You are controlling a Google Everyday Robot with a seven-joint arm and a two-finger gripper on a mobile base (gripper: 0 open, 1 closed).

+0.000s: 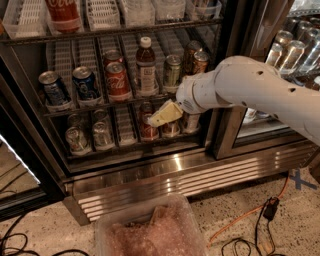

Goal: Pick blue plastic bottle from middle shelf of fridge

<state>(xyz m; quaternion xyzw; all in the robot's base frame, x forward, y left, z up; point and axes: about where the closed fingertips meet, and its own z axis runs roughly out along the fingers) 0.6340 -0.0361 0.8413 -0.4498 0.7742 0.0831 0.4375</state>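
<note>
The blue plastic bottle (145, 65), with dark drink, white cap and pale label, stands upright on the middle shelf (100, 106) of the fridge (175, 177), between a red can (117, 80) and a green can (172, 70). My gripper (161, 115), pale yellow on a white arm, hangs in front of the shelf below. It is lower than the bottle and slightly to its right, and it touches nothing.
Blue cans (85, 84) stand at the left of the middle shelf and gold-brown cans (196, 57) at the right. Silver cans (77, 139) stand at the left of the lower shelf. A red-labelled cola bottle (62, 12) is on the top shelf. A dark door frame (235, 80) is at right. A plastic bin (150, 232) and cables (260, 215) lie on the floor.
</note>
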